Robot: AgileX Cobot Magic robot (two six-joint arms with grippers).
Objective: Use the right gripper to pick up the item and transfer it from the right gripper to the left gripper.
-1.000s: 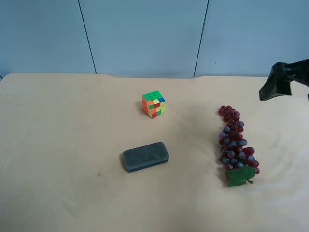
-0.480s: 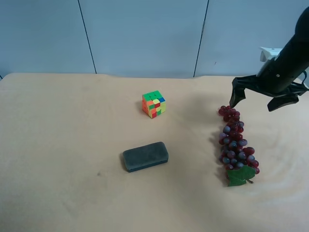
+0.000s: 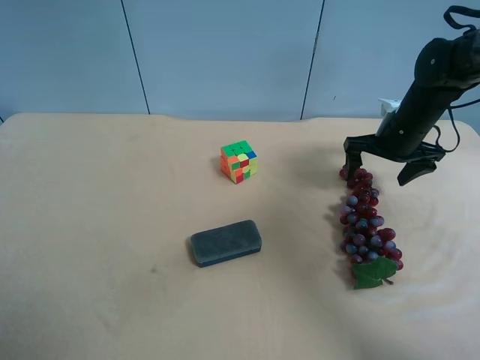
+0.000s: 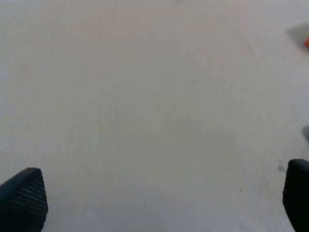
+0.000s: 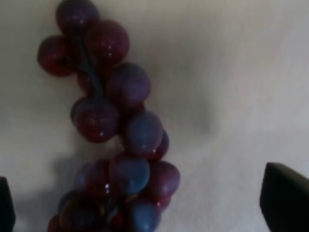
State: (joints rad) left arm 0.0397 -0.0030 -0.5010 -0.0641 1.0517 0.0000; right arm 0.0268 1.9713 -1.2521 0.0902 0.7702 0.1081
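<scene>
1. You are looking down on a beige table (image 3: 90,225); every place below is given from the grape bunch (image 3: 365,221).
2. Well left of the grape bunch, a dark grey-green oblong case (image 3: 225,242) lies flat.
3. Also left of the grape bunch, but farther back, sits a multicoloured puzzle cube (image 3: 239,161).
4. The grape bunch, dark red and purplish, lies lengthways on the table, ungripped, with its green leaf (image 3: 373,274) at the near end.
5. Your right gripper (image 3: 377,175) hangs low over the grape bunch's far end, jaws wide apart, one finger on either side of it. You cannot tell whether they touch.
6. Your left gripper (image 4: 159,203) shows only in its wrist view, jaws spread wide above the table. Its place relative to the grape bunch cannot be told.
</scene>
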